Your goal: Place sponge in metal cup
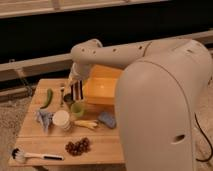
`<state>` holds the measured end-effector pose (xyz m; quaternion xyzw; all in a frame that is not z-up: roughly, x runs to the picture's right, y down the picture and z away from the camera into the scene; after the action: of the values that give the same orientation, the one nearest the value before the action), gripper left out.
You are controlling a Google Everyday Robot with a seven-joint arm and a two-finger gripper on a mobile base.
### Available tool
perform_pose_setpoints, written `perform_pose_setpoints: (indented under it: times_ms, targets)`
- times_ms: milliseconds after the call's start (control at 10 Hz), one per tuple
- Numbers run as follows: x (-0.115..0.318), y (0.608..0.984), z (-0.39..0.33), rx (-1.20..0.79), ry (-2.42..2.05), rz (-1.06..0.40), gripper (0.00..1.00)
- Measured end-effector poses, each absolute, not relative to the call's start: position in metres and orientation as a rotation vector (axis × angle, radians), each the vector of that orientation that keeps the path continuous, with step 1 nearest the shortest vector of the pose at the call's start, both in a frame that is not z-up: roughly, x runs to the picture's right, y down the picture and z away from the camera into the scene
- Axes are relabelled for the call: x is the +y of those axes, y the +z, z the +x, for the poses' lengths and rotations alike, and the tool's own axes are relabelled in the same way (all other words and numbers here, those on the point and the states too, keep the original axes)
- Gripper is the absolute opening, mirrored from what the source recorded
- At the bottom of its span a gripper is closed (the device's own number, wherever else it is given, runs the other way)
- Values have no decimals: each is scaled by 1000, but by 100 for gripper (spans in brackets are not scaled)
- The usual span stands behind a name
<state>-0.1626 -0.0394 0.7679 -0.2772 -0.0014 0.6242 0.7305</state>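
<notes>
My gripper [76, 89] hangs from the arm over the left part of the wooden table [100, 145]. It is shut on the sponge [78, 92], held upright. The metal cup [68, 99], small, dark and shiny, stands just left of and below the sponge, partly hidden by the gripper. The sponge is above the cup's right rim, not inside it.
A light green cup [77, 108] and a white cup [62, 120] stand in front of the metal cup. Nearby are a blue-grey pad [106, 119], a banana [86, 124], grapes [77, 146], a brush [30, 156], a green pepper [47, 97], a crumpled blue-grey thing [44, 119] and an orange box [102, 87].
</notes>
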Motion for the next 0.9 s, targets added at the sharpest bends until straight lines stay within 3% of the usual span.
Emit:
perform_pose_setpoints:
  times_ms: [900]
  targets:
    - [-48,772,-182,-76,1367,-602,0]
